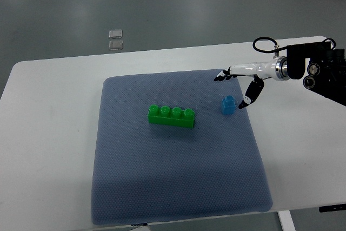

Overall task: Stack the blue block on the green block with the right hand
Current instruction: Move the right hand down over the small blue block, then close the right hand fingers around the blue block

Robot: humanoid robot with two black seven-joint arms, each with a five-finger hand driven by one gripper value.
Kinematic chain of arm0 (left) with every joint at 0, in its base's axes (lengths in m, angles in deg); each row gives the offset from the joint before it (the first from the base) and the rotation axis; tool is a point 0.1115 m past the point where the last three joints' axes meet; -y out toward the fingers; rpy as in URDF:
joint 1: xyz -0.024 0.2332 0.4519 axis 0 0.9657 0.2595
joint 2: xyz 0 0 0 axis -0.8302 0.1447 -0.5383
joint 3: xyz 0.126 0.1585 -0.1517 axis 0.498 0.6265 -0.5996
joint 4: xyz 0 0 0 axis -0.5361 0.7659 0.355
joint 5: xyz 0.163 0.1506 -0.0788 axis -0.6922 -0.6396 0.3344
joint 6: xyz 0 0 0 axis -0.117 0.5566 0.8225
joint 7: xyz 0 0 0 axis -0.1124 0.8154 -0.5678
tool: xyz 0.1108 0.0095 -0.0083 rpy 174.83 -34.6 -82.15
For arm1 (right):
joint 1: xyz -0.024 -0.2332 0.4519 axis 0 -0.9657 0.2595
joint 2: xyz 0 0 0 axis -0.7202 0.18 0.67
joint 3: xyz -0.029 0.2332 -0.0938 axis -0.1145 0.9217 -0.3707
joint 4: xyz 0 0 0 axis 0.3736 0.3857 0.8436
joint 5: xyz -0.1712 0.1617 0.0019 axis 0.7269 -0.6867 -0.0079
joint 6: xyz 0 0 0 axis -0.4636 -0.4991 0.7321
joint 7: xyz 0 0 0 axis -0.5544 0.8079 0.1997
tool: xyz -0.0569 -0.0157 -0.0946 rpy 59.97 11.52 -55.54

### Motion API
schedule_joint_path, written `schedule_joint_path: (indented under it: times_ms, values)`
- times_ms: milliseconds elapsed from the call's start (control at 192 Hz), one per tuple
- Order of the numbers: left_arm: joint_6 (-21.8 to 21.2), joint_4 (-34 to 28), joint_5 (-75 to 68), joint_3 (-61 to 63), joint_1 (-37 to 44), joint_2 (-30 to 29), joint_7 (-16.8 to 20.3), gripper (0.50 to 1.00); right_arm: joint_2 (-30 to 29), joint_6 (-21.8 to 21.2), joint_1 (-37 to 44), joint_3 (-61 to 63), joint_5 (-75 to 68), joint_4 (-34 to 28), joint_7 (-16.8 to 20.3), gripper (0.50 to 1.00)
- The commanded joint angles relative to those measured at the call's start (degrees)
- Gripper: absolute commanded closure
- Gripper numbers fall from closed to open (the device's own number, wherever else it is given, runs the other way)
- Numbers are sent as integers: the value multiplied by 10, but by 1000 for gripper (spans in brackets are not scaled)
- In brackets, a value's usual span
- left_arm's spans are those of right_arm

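Blue block (pixel 227 105) stands upright on the grey mat (pixel 162 187), well right of the green block (pixel 172 116), the two apart. We note the right hand (pixel 238 86) just beside the blue block, fingers spread and holding nothing; whether the thumb tip touches the block we cannot tell. The mat lies on a white table (pixel 48 133).

Even, diffuse overhead light, moderately bright. Soft shadow across near part of blue mat (pixel 178 187). White table (pixel 48 133) slightly washed out, no hard glare. Focus adequate; mild softness, fine grain throughout.
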Motion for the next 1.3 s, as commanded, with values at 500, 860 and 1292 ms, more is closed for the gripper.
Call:
schedule_joint_path:
  times_ms: [500, 860, 1292]
  values:
    - [0, 0, 0, 0, 0, 0, 0, 500, -18, 10, -7, -20, 1, 9, 10, 695]
    - [0, 0, 0, 0, 0, 0, 0, 500, -23, 17, -9, -35, 1, 10, 12, 724]
    - [0, 0, 0, 0, 0, 0, 0, 500, -29, 19, -10, -37, 1, 21, 13, 775]
